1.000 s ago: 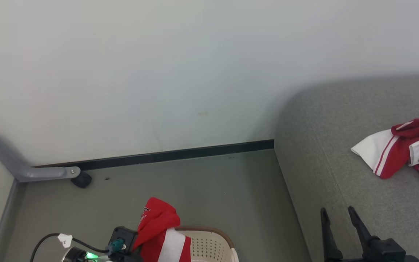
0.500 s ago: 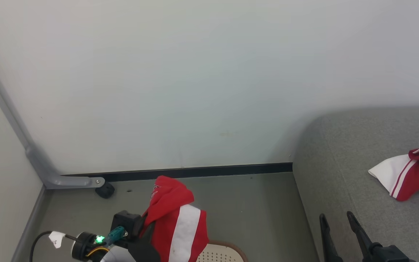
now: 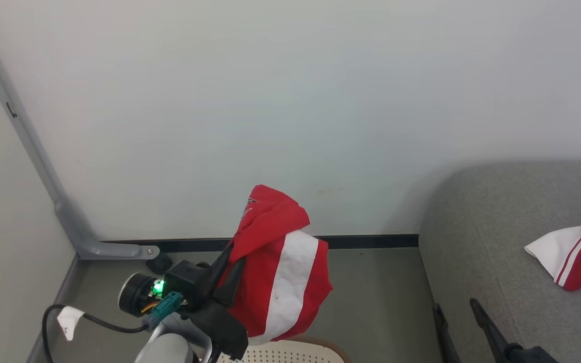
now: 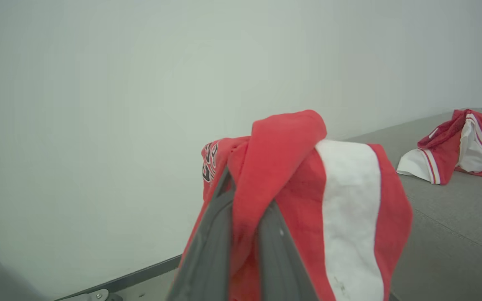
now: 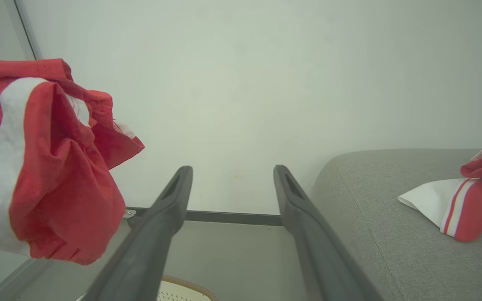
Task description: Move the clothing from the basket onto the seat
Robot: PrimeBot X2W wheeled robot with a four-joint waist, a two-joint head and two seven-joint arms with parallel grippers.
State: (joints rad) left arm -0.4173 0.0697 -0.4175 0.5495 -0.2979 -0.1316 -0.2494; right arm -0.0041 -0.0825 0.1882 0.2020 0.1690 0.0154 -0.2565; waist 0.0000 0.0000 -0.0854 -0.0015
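Observation:
My left gripper (image 3: 232, 259) is shut on a red garment with a white panel (image 3: 283, 272), which hangs in the air above the cream basket (image 3: 290, 353) at the bottom edge. In the left wrist view the red garment (image 4: 341, 200) drapes over both dark fingers (image 4: 207, 251). A second piece of red and white clothing (image 3: 575, 252) lies on the grey seat (image 3: 497, 227) at the right. My right gripper (image 5: 232, 175) stands open and holds nothing, low beside the seat's front corner; its fingers (image 3: 487, 322) show at the lower right.
A white wall rises behind, with a dark baseboard (image 3: 371, 241) along the grey floor. A grey metal leg with a black caster (image 3: 159, 262) stands in the left corner. A black cable with a white tag (image 3: 68, 320) trails from my left arm.
My left gripper has lifted the red garment up and to the right, clear of the basket. The camera has tilted up, shifting the seat and basket lower in view.

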